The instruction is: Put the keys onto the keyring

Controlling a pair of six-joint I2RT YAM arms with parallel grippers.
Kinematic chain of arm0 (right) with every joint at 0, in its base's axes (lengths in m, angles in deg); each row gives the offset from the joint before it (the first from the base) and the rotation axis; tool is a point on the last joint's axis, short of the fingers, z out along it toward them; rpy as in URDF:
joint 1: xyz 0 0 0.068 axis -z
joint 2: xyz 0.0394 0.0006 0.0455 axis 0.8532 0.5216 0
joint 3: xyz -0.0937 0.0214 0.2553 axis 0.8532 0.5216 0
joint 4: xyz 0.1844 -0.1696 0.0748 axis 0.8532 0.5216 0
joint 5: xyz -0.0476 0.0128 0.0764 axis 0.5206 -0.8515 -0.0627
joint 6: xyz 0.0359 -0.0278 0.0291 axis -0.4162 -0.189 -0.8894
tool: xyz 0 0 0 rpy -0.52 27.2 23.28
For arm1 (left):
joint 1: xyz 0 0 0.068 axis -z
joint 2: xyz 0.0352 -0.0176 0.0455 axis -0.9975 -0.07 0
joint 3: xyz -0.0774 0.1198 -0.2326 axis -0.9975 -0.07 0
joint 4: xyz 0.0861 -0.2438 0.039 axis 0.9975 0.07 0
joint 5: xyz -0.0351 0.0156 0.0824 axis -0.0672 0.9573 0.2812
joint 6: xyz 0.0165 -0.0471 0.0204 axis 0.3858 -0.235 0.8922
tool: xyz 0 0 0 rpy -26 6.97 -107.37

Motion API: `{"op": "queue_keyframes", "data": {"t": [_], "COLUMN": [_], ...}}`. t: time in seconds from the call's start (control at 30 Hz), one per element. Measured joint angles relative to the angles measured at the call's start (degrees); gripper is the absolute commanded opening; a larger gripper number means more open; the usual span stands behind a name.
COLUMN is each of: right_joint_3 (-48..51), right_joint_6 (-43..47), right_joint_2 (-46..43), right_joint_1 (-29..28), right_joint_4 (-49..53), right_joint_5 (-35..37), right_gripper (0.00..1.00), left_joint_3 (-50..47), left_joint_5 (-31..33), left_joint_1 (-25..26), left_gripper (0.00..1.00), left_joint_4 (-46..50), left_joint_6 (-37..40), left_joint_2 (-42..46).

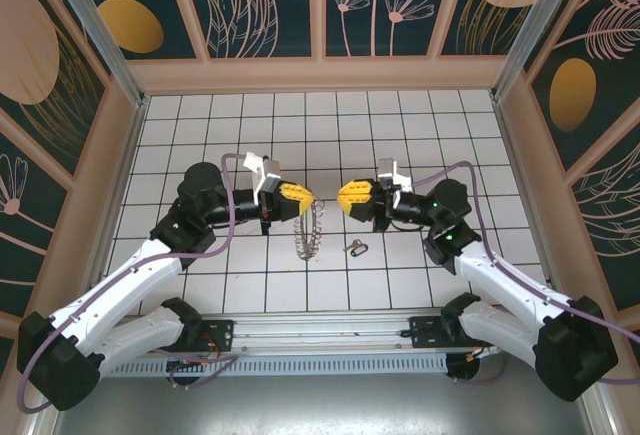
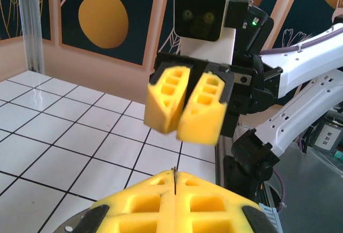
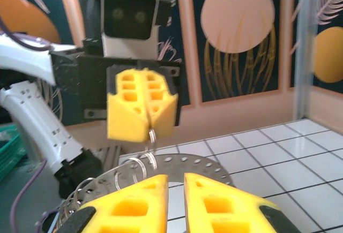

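Top external: the left gripper (image 1: 305, 196) and the right gripper (image 1: 344, 197), both with yellow ribbed plastic fingers, face each other tip to tip over the middle of the white tiled counter (image 1: 200, 135), near each other but not touching. The silver metal keyring made of looped wire rings (image 1: 308, 230) hangs from the left fingers down toward the counter. A small dark metal key (image 1: 355, 248) lies flat on the tiles, just right of the keyring's lower end and below the right gripper, touching neither gripper.

Left wrist: the left gripper (image 2: 174, 182) has its own fingers pressed together, with a thin sliver of metal showing at the seam. Opposite, the right gripper (image 2: 179, 123) hangs above the counter (image 2: 64, 136). Its fingers are a little apart and nothing is between them.

Right wrist: the right gripper (image 3: 176, 182) has its own fingers parted by a narrow gap with nothing in it. Across from it, the left gripper (image 3: 143, 123) has its fingers squeezed together on the keyring (image 3: 151, 136), pinching the top of a wire loop. More loops dangle below, over the counter (image 3: 300, 158). The image is slightly blurred, so I cannot count the loops.
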Motion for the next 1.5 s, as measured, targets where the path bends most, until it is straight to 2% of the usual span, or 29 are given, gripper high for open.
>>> {"op": "queue_keyframes", "data": {"t": [0.3, 0.47, 0.9, 1.5], "right_joint_3": [0.0, -0.6, -1.2, -3.2], "right_joint_6": [-0.4, -0.3, 0.2, 0.3], "right_joint_2": [4.0, 7.0, 7.5, 9.8], "right_joint_1": [0.1, 0.0, -2.5, -4.5], "right_joint_4": [0.0, -0.2, -0.5, -2.9], "right_joint_5": [1.7, 1.3, -3.1, -4.5], "right_gripper": [0.18, 0.22, 0.23, 0.24], "left_joint_3": [0.0, 0.0, 0.0, 0.0], "left_joint_5": [-0.4, -0.6, -1.3, -1.5], "left_joint_1": [0.0, 0.0, 0.0, 0.0], "left_gripper": [0.0, 0.0, 0.0, 0.0], "left_joint_4": [-0.1, -0.2, -1.1, -2.2], "left_joint_6": [0.0, 0.0, 0.0, 0.0], "left_joint_2": [-0.3, -1.2, -2.8, -3.7]}}
